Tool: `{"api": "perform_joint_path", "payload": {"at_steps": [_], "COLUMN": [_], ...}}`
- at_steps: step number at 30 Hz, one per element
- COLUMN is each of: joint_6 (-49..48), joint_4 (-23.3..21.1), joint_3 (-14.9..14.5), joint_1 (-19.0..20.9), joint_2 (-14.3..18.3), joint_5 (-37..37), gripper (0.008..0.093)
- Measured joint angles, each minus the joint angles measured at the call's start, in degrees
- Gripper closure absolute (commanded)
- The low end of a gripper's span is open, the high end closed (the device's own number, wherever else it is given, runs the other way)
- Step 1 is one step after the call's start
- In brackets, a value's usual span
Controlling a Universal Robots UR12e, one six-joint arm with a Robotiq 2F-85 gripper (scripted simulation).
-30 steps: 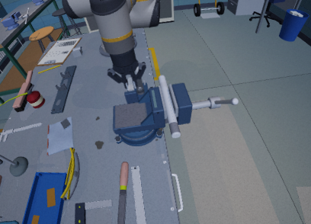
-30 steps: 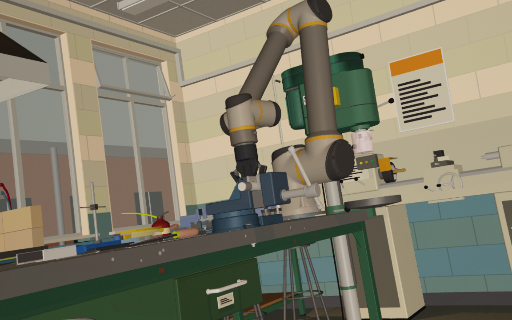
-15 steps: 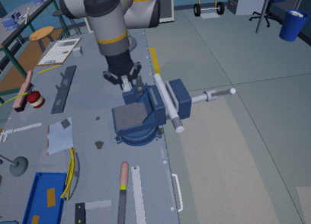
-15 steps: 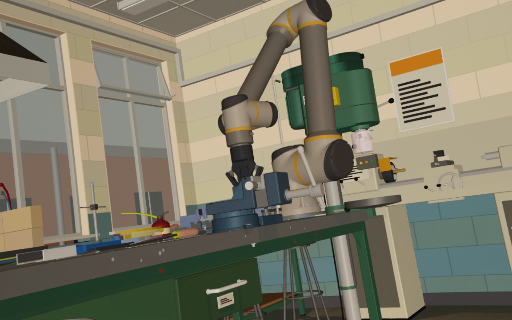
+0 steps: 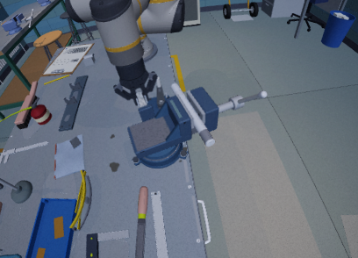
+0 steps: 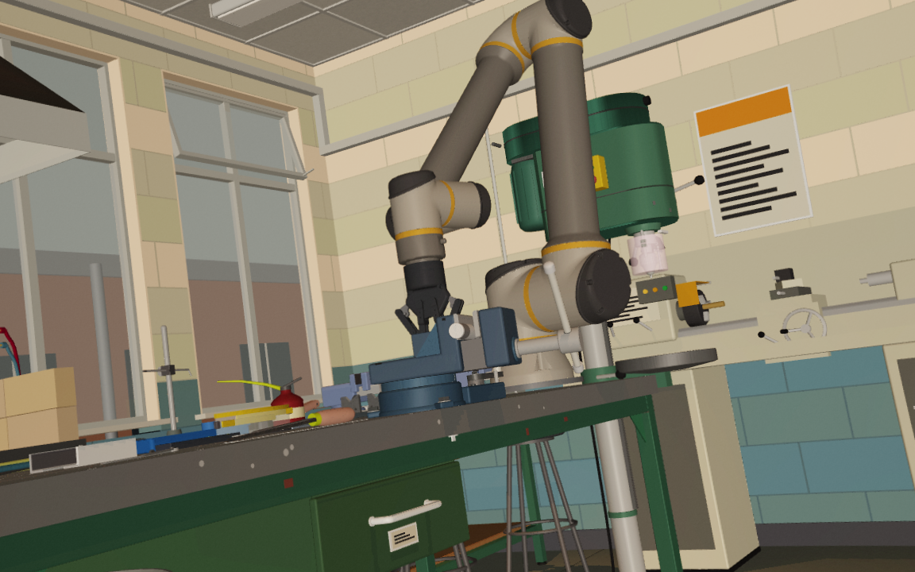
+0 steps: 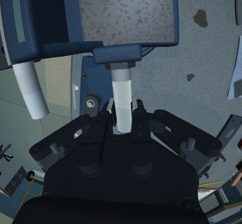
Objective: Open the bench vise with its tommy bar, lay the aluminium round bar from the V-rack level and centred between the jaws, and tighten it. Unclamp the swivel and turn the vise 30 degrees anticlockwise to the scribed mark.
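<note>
The knurled silver handle [image 7: 122,103] at the back of the blue bench vise [image 5: 169,130] is half hidden between my fingers; it sticks up from a hex nut on the vise body. The aluminium round bar [image 5: 191,114] lies across the closed jaws, one end [image 7: 30,90] jutting past the bench edge. The tommy bar [image 5: 248,98] points out over the floor on the far side of the vise. The vise sits turned on its round swivel base [image 6: 422,391]. My gripper [image 7: 122,119] stands just behind the anvil plate [image 5: 151,133] and is closed on the knurled handle.
Behind the vise stand my arm's base and a green drill press [image 6: 589,171]. On the bench lie a file with a wooden handle [image 5: 141,217], a steel rule [image 5: 159,224], a blue tray [image 5: 50,228], a red oil can [image 5: 40,114] and a clipboard [image 5: 69,58].
</note>
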Motion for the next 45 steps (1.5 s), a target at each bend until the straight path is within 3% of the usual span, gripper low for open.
{"api": "perform_joint_path", "payload": {"at_steps": [32,45], "joint_6": [-18.29,-17.48], "joint_4": [0.10,-0.08], "joint_3": [-1.05,-1.04], "joint_1": [-3.04,-2.97], "joint_2": [1.14,1.16], "joint_5": [-0.10,-0.30], "gripper": [0.0934,0.0934]}}
